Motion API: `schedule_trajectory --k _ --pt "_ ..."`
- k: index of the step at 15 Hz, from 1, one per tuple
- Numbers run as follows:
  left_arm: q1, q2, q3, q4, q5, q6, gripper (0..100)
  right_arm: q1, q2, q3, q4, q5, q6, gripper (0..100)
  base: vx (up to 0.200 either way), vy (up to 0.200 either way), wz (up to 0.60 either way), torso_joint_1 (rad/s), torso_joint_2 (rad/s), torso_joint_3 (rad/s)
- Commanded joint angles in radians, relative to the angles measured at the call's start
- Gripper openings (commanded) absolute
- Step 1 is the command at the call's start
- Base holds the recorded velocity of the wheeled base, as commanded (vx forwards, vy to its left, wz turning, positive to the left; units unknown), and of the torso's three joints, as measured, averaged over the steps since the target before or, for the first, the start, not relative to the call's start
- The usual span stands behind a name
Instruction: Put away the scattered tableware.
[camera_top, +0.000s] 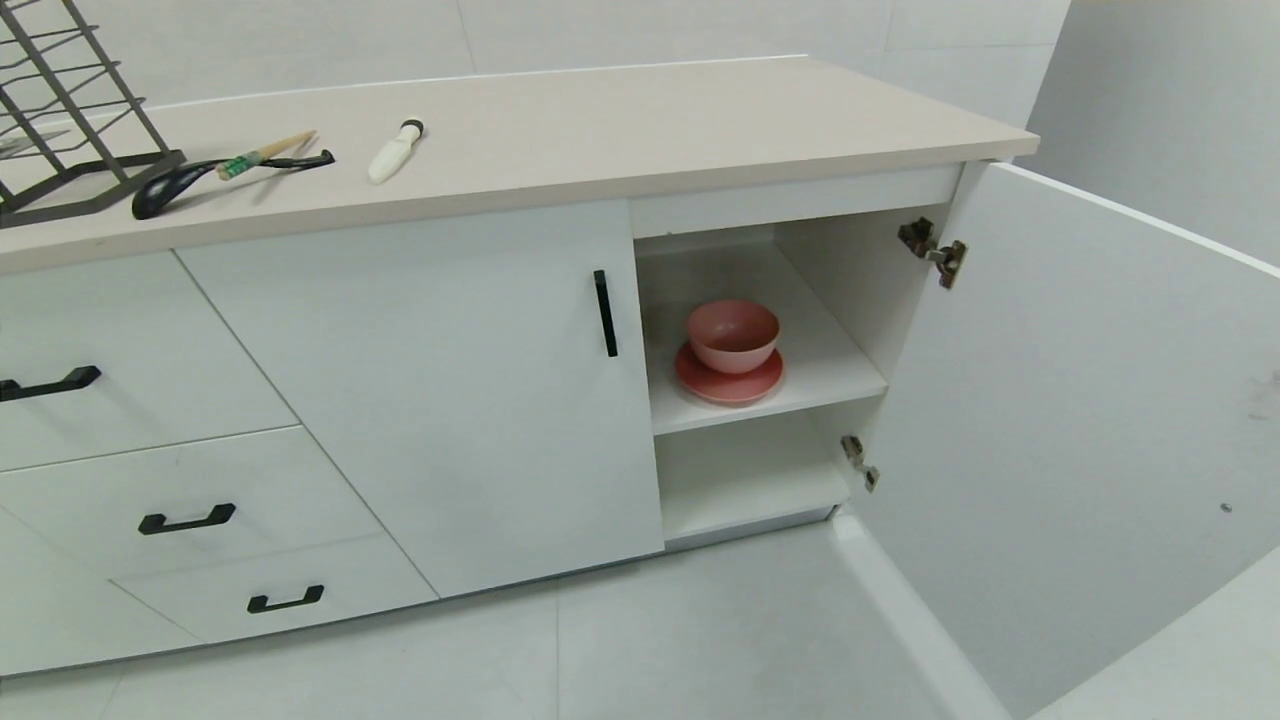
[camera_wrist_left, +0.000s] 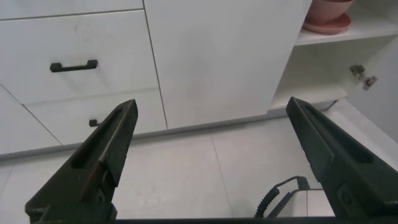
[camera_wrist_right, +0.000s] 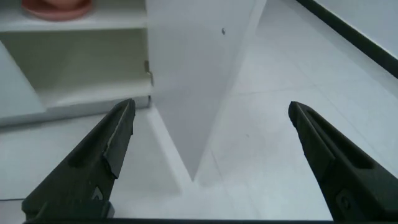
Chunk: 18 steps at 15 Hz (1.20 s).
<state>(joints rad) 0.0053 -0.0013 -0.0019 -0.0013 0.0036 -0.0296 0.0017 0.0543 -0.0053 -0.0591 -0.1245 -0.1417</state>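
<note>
left wrist view shows left gripper (camera_wrist_left: 210, 104) spread wide, empty; right gripper (camera_wrist_right: 210, 104) likewise.

Carries a matte black, two-fingered left gripper (camera_wrist_left: 211, 104) with long wedge-shaped plastic fingers (camera_wrist_left: 102, 158), broad at the base and tapering to narrow, slanted tips. Bears a shallow recessed slot along one finger's face, with a thin reddish-brown strip on its inner edge, and a small round recess near the base of the other. Shows a thin coiled black cable (camera_wrist_left: 272, 200) beyond the fingers, not part of the gripper, ending in a smooth loop. Repeats the same build on the matte black right gripper (camera_wrist_right: 210, 104): angular dark fingers (camera_wrist_right: 99, 158), flat-faced and sharp-edged, each with a small round recess near the base.
</note>
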Motion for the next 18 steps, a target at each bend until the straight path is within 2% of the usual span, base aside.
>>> schedule_trajectory --k 1,4,5,6,7,8,9,10,16,18 --pt "-0.001 0.001 0.000 0.000 0.001 -0.003 100 -0.003 -0.054 0.002 0.001 0.032 0.014 100 0.000 0.000 0.00 0.000 0.00 0.000" --pt "-0.001 0.001 0.000 -0.002 0.003 -0.004 100 -0.003 -0.054 0.002 0.002 0.040 0.034 100 0.000 0.000 0.00 0.000 0.00 0.000" --pt "-0.001 0.001 0.000 0.000 0.001 -0.001 100 -0.003 -0.054 0.004 0.005 0.043 0.093 100 -0.200 -0.200 0.00 0.007 0.01 0.007" --pt "-0.001 0.001 -0.001 0.000 0.001 0.000 100 -0.003 -0.054 0.005 0.007 0.062 0.152 100 -0.200 -0.200 0.00 0.002 0.00 -0.002" --pt "-0.001 0.001 0.000 0.000 0.001 -0.001 100 -0.003 -0.054 0.004 0.030 0.134 0.174 100 -0.200 -0.200 0.00 0.002 0.00 0.007" --pt "-0.001 0.001 0.000 0.000 0.001 -0.003 100 -0.003 -0.054 0.004 0.033 0.163 0.159 100 -0.200 -0.200 0.00 0.012 0.00 0.002" --pt "-0.001 0.001 0.000 0.000 0.001 -0.003 100 -0.002 -0.054 0.004 0.048 0.229 0.045 100 -0.200 -0.200 0.00 0.007 0.00 0.002" --pt "-0.001 0.001 0.000 -0.002 0.001 -0.004 100 -0.002 -0.054 0.004 0.056 0.247 0.033 100 -0.200 -0.200 0.00 0.012 0.01 -0.007" --pt "-0.001 0.001 0.000 0.000 0.004 -0.003 100 -0.003 -0.054 0.004 0.058 0.178 0.125 100 0.000 0.000 0.00 0.000 0.00 0.000" --pt "-0.001 0.001 0.000 0.000 0.004 0.000 100 -0.003 -0.054 0.004 0.058 0.174 0.128 100 0.000 -0.200 0.00 0.002 0.00 -0.005"
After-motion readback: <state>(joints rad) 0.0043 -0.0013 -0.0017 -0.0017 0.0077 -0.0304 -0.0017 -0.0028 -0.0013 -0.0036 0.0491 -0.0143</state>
